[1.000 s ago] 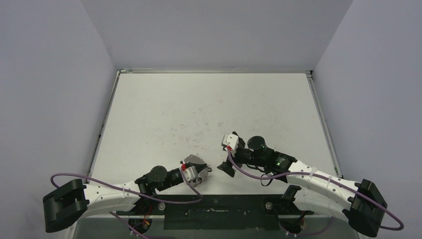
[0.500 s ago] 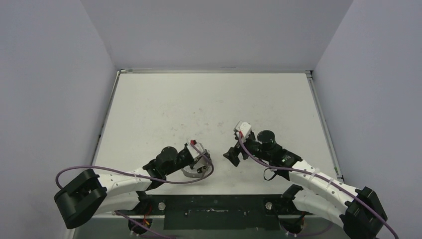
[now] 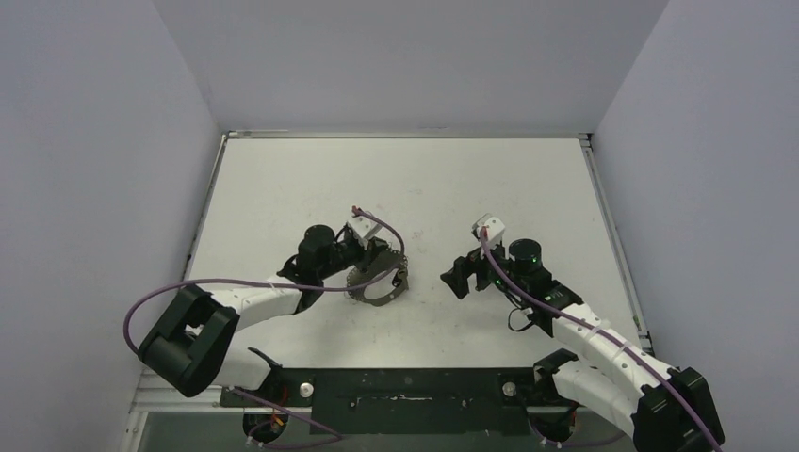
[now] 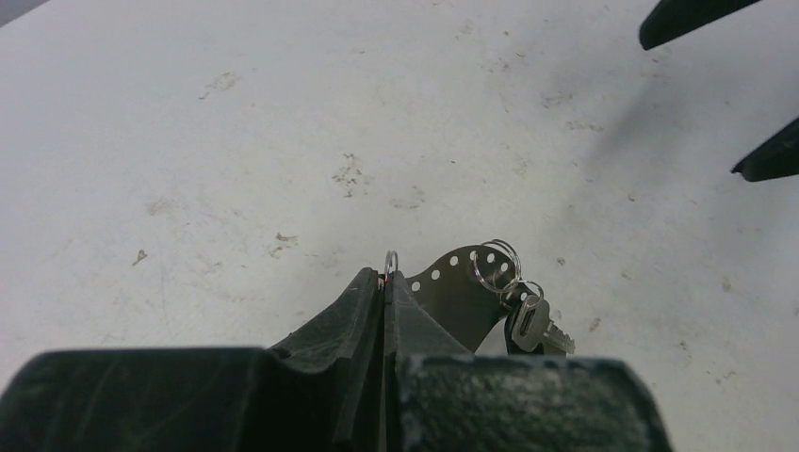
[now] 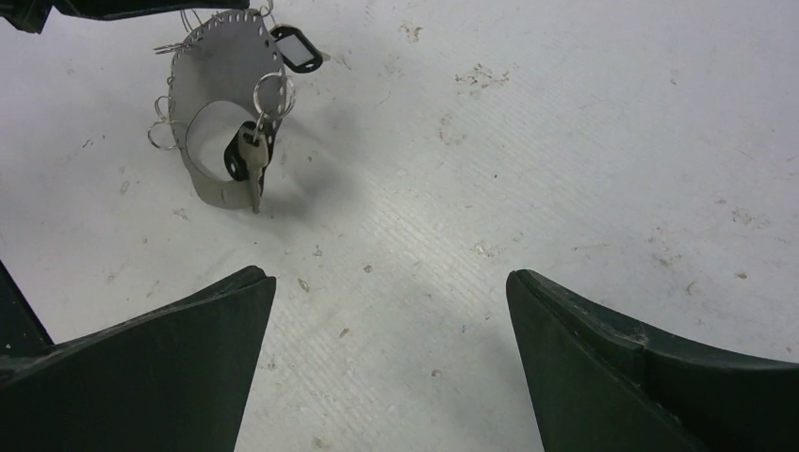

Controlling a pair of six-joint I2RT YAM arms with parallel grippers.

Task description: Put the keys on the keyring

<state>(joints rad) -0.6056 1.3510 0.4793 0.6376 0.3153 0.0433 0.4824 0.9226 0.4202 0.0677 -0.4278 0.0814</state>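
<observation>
Left end effector (image 4: 384, 279) pinched tight on the keyring (image 5: 221, 85), a silvery perforated band hung with small rings, near the middle of the desk (image 3: 471, 179). Two black-headed silver keys dangle from it. Right end effector (image 5: 388, 279) gapes wide alongside.

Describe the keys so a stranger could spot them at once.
On the table, near its middle, the left gripper pinches a perforated silvery keyring. The two keys hang from that band: the only bladed pieces, black at their heads, among plain wire rings.
</observation>
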